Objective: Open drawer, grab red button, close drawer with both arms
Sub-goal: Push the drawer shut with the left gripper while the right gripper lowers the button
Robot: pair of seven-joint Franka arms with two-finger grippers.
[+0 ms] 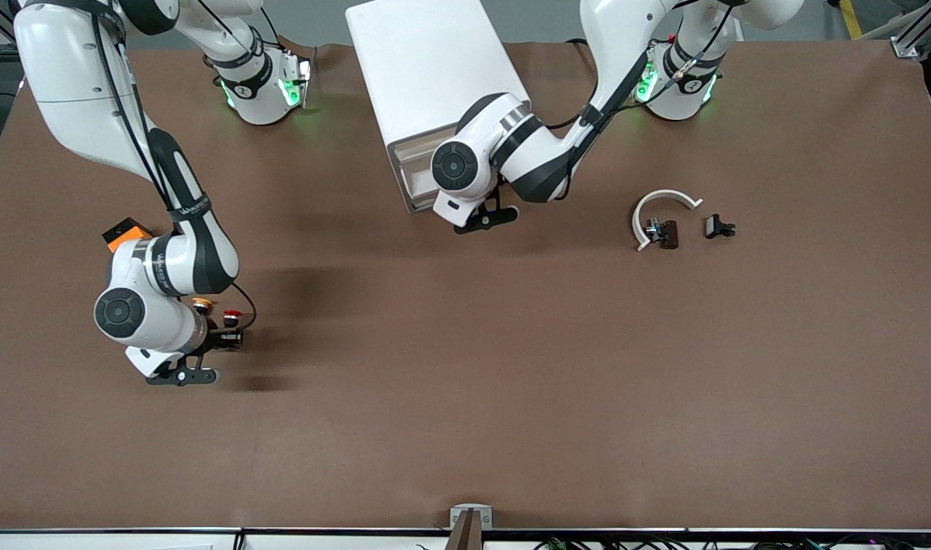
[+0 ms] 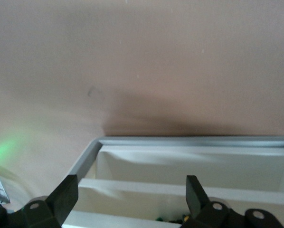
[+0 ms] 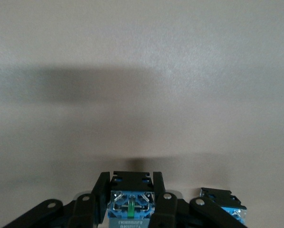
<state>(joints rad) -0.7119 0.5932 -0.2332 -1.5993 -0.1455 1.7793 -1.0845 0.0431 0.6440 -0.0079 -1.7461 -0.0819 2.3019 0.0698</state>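
Note:
My right gripper (image 3: 130, 190) is shut on the blue-and-black base of the button (image 3: 130, 205), low over the table toward the right arm's end. In the front view the button's red cap (image 1: 232, 314) shows right beside the right gripper (image 1: 228, 338). The cap is hidden in the right wrist view. My left gripper (image 2: 131, 195) stands open over the white drawer (image 2: 180, 141), which is pulled out, with nothing between its fingers. In the front view the left arm's wrist (image 1: 473, 172) covers the drawer front of the white cabinet (image 1: 427, 76).
A like button with an orange-yellow cap (image 1: 202, 305) stands close to the held one; its blue base (image 3: 222, 200) shows in the right wrist view. An orange block (image 1: 125, 231) lies by the right arm. A white curved piece (image 1: 666, 200) and two small black parts (image 1: 719, 227) lie toward the left arm's end.

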